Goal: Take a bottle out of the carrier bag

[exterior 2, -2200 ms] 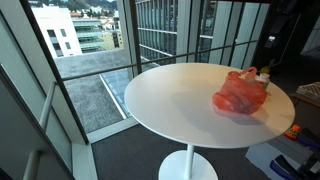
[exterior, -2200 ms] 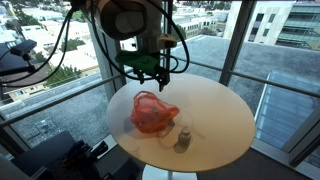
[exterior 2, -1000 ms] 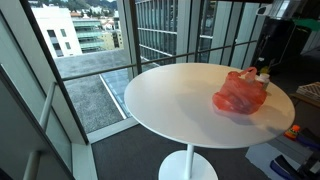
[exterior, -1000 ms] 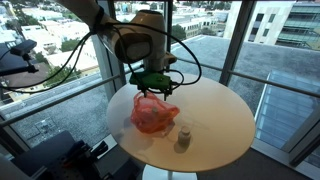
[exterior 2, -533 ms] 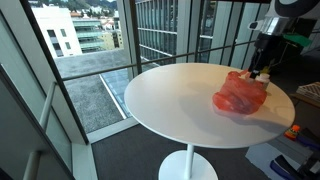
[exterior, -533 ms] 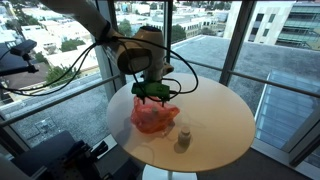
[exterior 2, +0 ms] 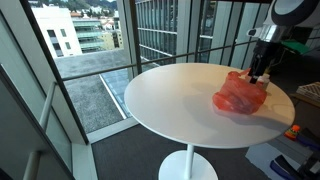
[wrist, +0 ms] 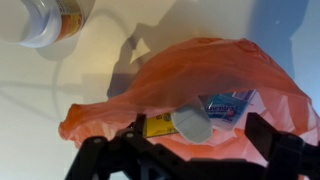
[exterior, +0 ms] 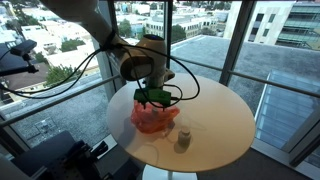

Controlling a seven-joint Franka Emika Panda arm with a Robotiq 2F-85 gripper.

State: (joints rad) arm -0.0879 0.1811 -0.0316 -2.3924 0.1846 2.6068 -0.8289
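A red-orange carrier bag [exterior: 152,117] lies on the round white table [exterior: 215,115]; it also shows in an exterior view [exterior 2: 240,93] and fills the wrist view [wrist: 200,80]. Through the bag's opening I see a bottle with a pale cap [wrist: 190,123] between yellow and blue packages. My gripper [wrist: 185,140] is open, its dark fingers either side of that cap, just above the bag's mouth [exterior: 153,97]. A second small bottle [exterior: 183,139] stands upright on the table beside the bag; it also shows at the wrist view's top left [wrist: 50,18].
The table stands next to floor-to-ceiling windows [exterior: 95,60] with dark frames [exterior 2: 130,50]. Cables hang from the arm. Dark equipment sits on the floor beside the table [exterior: 60,160].
The arm has come down from above the table to the bag's mouth. The bag and the standing bottle have not moved.
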